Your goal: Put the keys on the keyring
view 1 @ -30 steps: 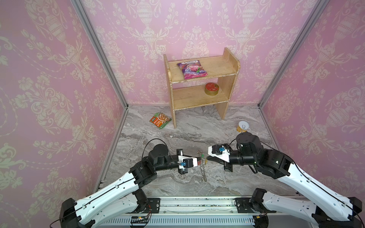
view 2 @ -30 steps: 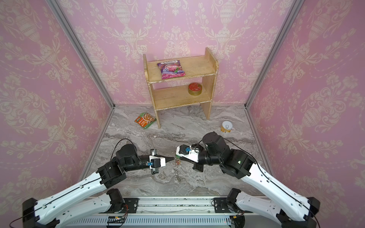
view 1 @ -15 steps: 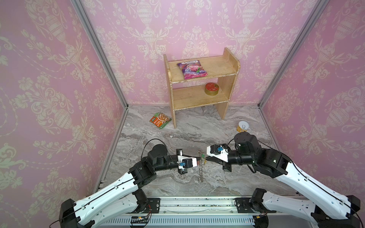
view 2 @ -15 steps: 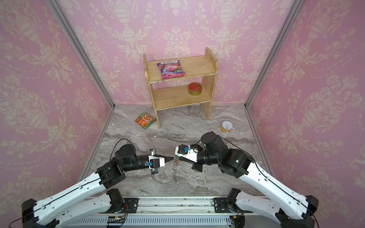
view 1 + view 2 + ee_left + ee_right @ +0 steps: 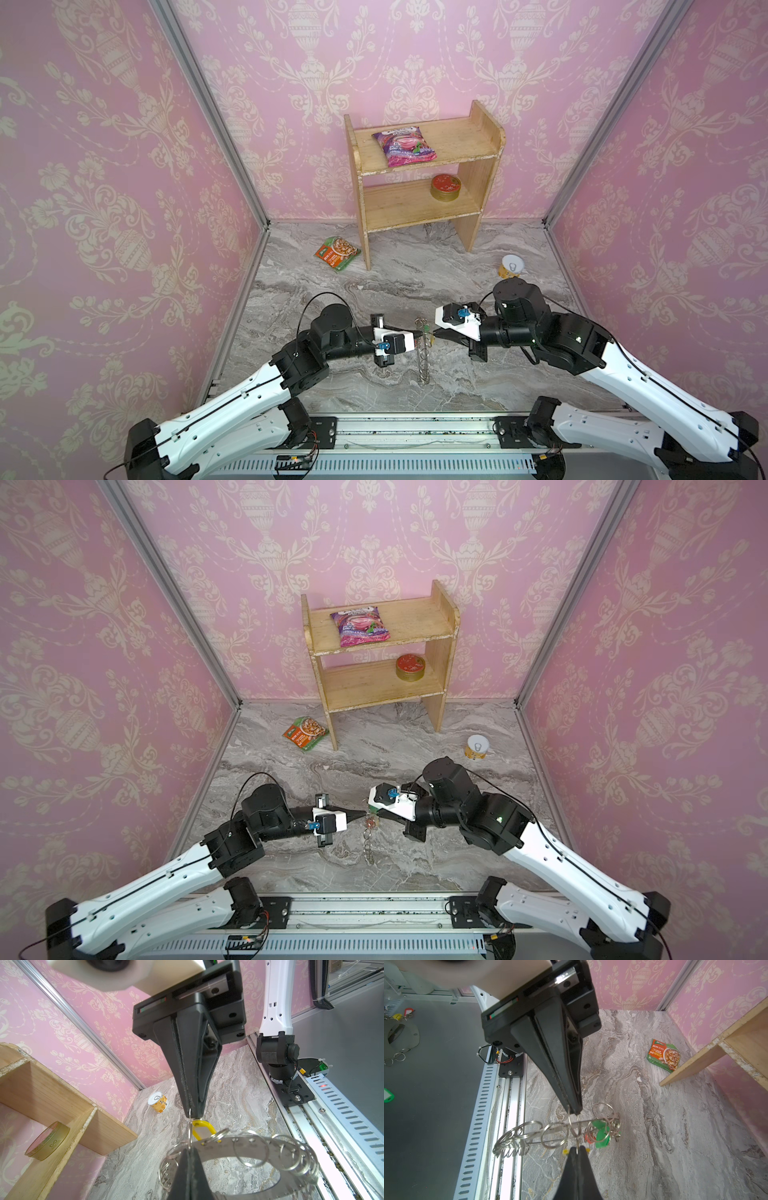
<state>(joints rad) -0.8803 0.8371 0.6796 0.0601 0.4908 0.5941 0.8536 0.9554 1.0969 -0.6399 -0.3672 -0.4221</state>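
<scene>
In both top views the large flat grey metal keyring (image 5: 423,361) hangs edge-on over the marble surface's (image 5: 415,266) front middle, nipped by the clamped left gripper (image 5: 417,333); the left wrist view, then the right, shows the right gripper (image 5: 191,1111) pinching the small yellow-tagged key (image 5: 202,1132) beside its rim.

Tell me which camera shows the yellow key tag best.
Left wrist view: the yellow tag is close and sharp, just beyond the keyring. The right wrist view shows only yellow slivers either side of the shut right gripper. In the top left view it is only a small yellow spot.
</scene>
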